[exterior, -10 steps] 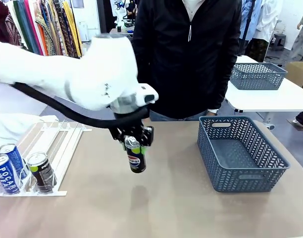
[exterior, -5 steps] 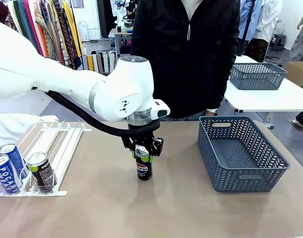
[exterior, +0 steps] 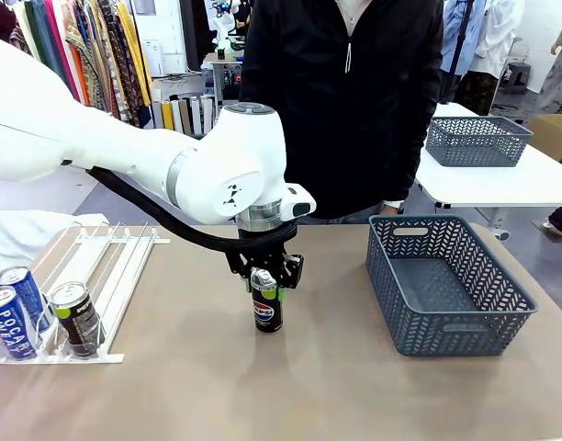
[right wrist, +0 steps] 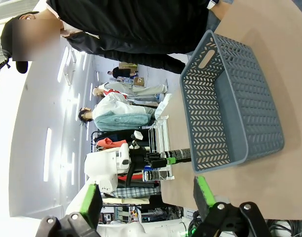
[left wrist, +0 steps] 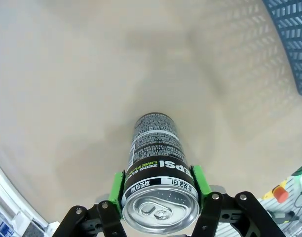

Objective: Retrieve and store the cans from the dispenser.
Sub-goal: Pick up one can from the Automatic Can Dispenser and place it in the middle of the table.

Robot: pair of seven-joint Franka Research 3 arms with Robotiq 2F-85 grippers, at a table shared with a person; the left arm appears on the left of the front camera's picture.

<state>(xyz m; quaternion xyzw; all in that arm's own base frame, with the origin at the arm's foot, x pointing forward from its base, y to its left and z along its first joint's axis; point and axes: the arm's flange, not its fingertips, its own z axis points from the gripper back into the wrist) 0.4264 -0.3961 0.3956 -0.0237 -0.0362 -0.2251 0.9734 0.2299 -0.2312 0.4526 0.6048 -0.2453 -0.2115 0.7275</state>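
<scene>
Left gripper jaws pinching top of upright Pepsi can on table; right gripper jaws spread. Risk: uneven release tips slim can.

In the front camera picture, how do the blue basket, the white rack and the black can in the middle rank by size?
1 and 2, unranked: the basket and the white rack look about alike, and the rack runs off the left edge.
3: the black can, clearly smallest.
</scene>
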